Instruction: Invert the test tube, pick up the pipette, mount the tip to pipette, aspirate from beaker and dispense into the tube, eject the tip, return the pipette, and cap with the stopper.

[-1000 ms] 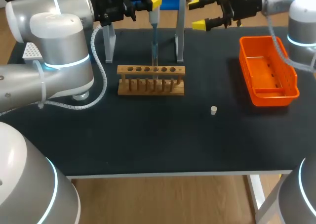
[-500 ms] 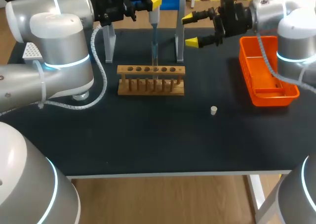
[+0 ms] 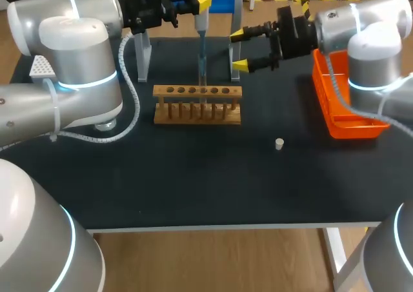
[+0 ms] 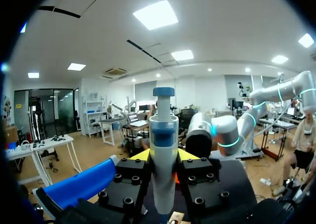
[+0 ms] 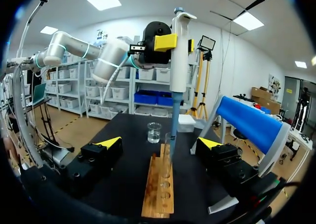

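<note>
Left wrist view: pipette (image 4: 163, 130) clamped upright in left pincer (image 4: 163, 156).

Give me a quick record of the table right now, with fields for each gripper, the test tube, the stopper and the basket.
left gripper: shut on pipette, upright above wooden rack
right gripper: open, empty, pointed at the rack's end
test tube: standing in rack, pipette tip at or in its mouth
stopper: loose on table, apart from rack
orange basket: beside right arm, partly hidden

Left pincer (image 4: 163, 156) clamped on upright pipette (image 4: 163, 130), blue cylinder (image 4: 81, 185) just beside
</note>
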